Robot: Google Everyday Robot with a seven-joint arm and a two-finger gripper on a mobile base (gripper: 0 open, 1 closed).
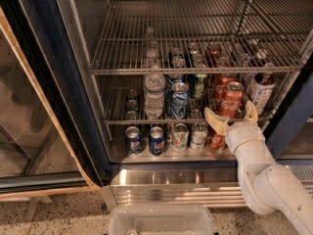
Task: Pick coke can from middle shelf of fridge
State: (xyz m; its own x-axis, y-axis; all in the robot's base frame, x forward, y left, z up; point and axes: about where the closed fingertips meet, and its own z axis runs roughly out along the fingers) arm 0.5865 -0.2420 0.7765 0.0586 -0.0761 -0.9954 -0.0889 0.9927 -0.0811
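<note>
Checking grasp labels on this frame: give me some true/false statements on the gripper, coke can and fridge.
1. The gripper is at the front of the middle shelf, on its right side. True.
2. The gripper is shut on the coke can. False: its fingers are spread, and the can stands on the rack.
3. The fridge door is closed. False: it is open, and the arm reaches in.
4. Blue Pepsi cans stand below the middle shelf. True.

Upright red coke can (pixel 232 96) (on middle shelf (pixel 116 113)) flanked by spread claw (pixel 231 111)
</note>
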